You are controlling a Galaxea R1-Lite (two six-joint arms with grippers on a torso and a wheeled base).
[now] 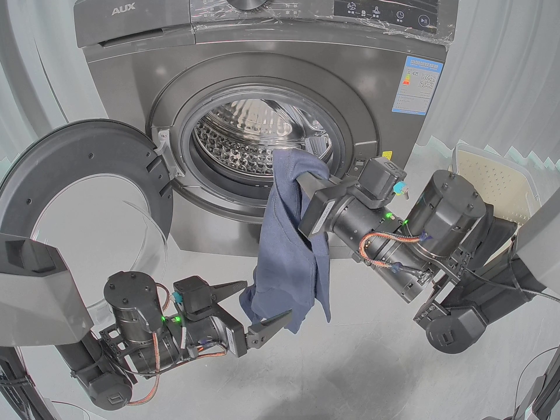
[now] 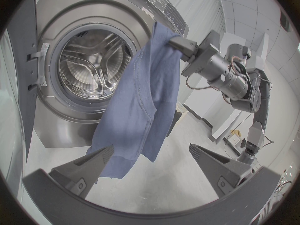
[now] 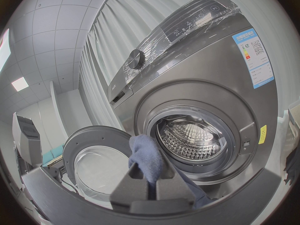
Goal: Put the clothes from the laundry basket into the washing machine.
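Faces washing machine [image 1: 373, 71], door [image 1: 70, 158] wide open, laundry basket [image 1: 496, 182] at right. Pinches blue garment [image 1: 291, 246] in right gripper [image 1: 304, 179] before drum [image 1: 256, 135]; holds left gripper [image 1: 267, 299] spread at hem.

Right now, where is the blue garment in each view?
Head view: blue garment hangs mid-picture from the right tool, before the drum opening.
Left wrist view: mid-picture, hanging beside the drum opening.
Right wrist view: bunched in the right tool, beside the drum opening.
Shared landmark: the drum opening.
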